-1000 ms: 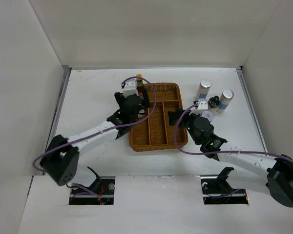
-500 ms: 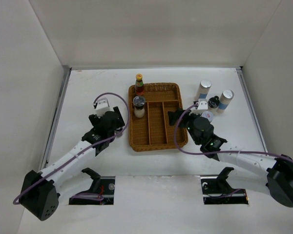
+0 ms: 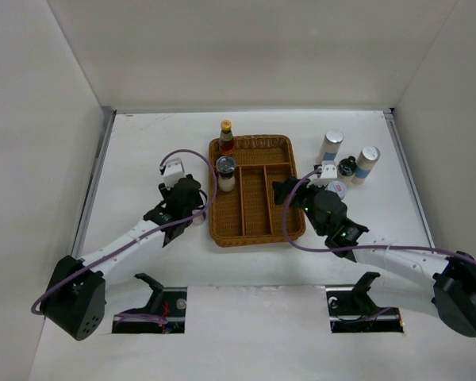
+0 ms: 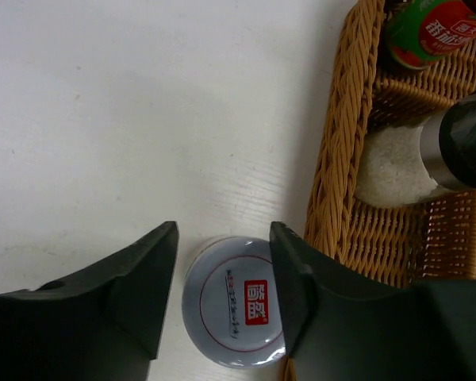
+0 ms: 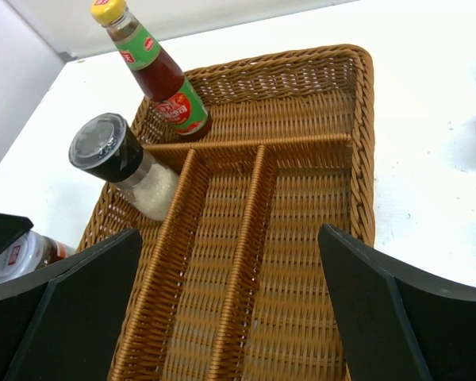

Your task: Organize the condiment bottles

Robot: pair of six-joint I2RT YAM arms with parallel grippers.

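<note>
While the left jaws stand open astride the spice jar [image 4: 236,311], closing may snag the adjacent wicker tray [image 4: 335,151]; right jaws gape empty too.

Bright, even light; soft shadows, sharp focus

Brown wicker tray [image 5: 366,143], red sauce bottle [image 5: 163,83] yellow-capped, spice jar [image 5: 123,163] white-lidded.

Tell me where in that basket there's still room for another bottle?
The wicker tray has its middle slot and right slot bare, also the far strip right of the red sauce bottle. The salt jar fills the left slot's far end. Crowded: just right of the tray, around the white cylinders and black bottle.
</note>
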